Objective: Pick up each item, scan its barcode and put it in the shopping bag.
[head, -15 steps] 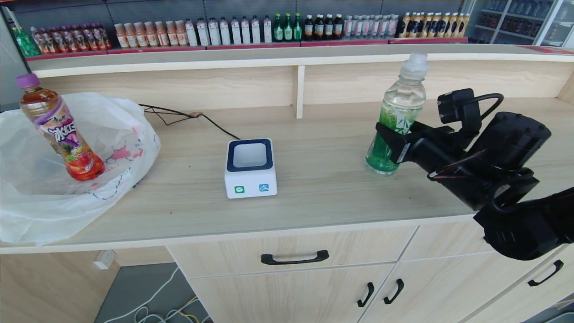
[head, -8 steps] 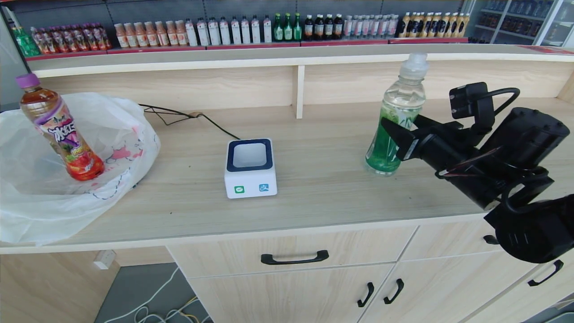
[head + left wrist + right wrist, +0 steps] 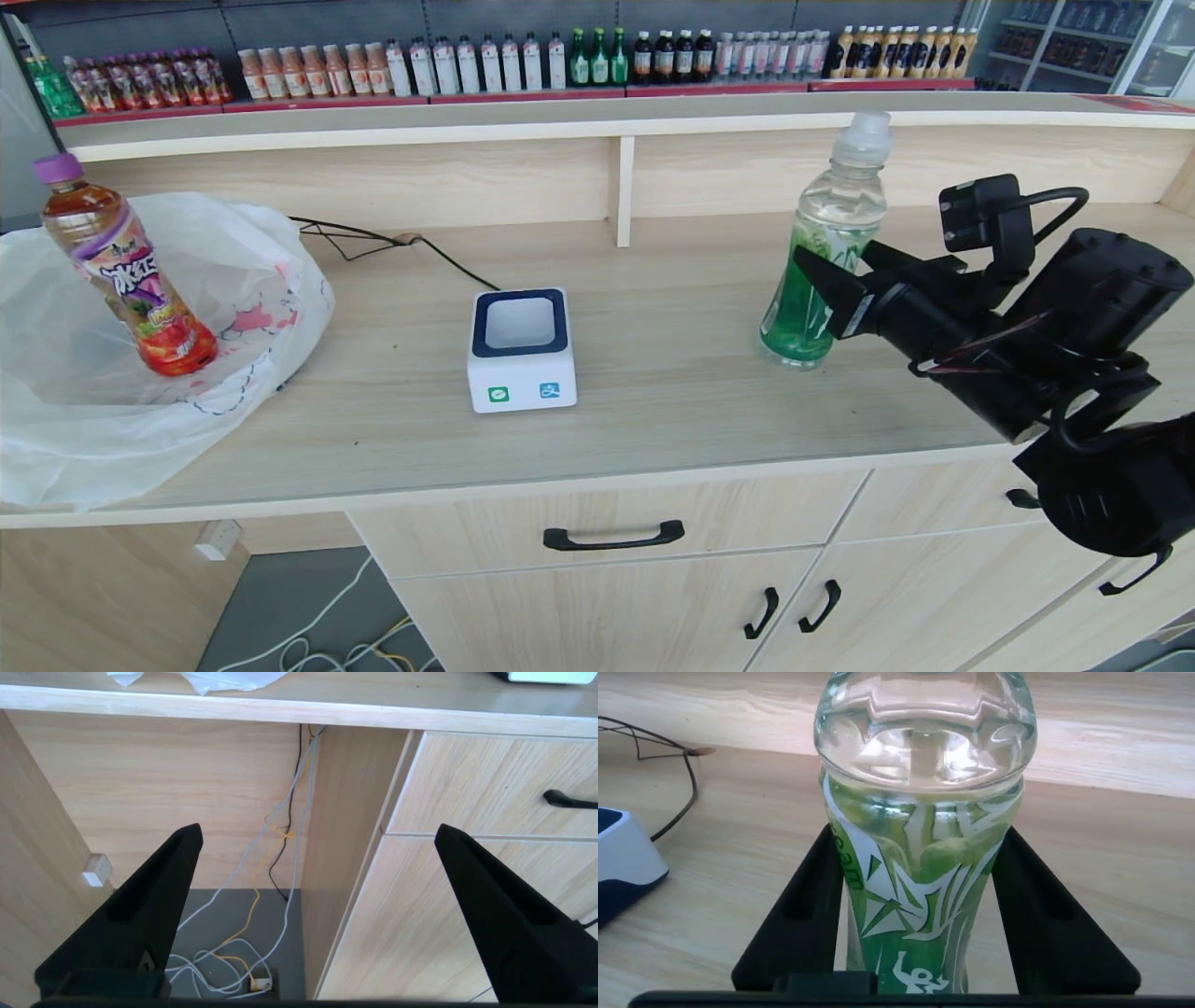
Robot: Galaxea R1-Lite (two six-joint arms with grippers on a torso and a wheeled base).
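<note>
- The green bottle [image 3: 826, 252] [image 3: 924, 859] stands upright on the counter [image 3: 672, 401] toward its right end, about midway between the front edge and the back wall.
- The right gripper [image 3: 837, 257] [image 3: 924, 943] is at the bottle's label. Its fingers [image 3: 799, 924] are closed in against both sides, and the base is on the counter.
- The left gripper [image 3: 318, 905] is held in front of the counter's front edge, facing the cabinet fronts, with its fingers [image 3: 140, 915] spread wide and nothing between them.
- The shopping bag [image 3: 112, 411], thin white plastic, lies open at the counter's left end.
- A tea bottle [image 3: 121, 271] with a purple cap stands tilted inside the bag.
- The scanner [image 3: 521, 350] [image 3: 621, 863], a white box with a dark blue rim, sits near the middle of the counter, well apart from both bottles.
- A black cable [image 3: 392, 241] runs from the scanner toward the back wall.
</note>
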